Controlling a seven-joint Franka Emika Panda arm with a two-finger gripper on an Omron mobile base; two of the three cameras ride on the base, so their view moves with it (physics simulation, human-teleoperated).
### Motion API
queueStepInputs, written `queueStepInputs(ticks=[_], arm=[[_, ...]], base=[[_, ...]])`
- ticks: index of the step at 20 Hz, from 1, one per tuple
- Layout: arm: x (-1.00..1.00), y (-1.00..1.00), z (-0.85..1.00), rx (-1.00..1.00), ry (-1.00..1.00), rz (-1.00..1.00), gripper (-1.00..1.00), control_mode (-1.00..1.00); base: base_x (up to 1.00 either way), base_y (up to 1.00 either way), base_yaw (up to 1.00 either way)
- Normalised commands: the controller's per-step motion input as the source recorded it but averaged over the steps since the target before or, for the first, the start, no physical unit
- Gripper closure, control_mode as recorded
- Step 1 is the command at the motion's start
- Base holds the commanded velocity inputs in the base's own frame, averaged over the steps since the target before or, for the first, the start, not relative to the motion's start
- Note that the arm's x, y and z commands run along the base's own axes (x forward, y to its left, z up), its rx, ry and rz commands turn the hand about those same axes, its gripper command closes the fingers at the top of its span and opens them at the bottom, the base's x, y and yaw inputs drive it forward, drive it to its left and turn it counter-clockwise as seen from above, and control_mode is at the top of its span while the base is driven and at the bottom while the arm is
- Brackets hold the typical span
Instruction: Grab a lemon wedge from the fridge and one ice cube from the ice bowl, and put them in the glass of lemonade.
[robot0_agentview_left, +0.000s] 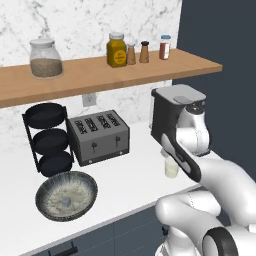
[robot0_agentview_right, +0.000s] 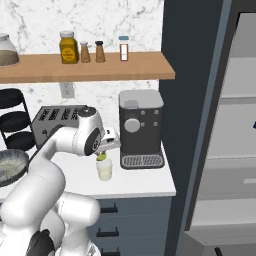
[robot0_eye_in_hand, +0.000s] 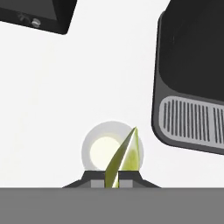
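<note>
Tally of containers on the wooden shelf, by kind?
Large glass jar: 1
Yellow jar: 1
Brown shakers: 2
Blue-capped shaker: 1
Total: 5

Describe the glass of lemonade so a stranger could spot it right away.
Find the grey coffee machine on the white counter. Just left of its drip tray stands the glass of lemonade, a small clear tumbler of pale yellow liquid, the only drinking glass there.

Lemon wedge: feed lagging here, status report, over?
Gripper shut on lemon wedge. Wedge hangs above glass of lemonade. Coffee machine beside; nothing between.
</note>
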Motion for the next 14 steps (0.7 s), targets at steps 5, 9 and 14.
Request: queueStepInputs(ticks=[5, 9, 14], arm=[[0.09, 0.00, -0.20, -0.02, 0.01, 0.00, 1.00, -1.00], [0.18, 0.00, -0.04, 0.00, 0.03, 0.00, 1.00, -1.00], [0.13, 0.00, -0.16, -0.02, 0.00, 0.00, 1.00, -1.00]], base=[[0.00, 0.00, 0.00], [0.00, 0.00, 0.00], [0.00, 0.00, 0.00]])
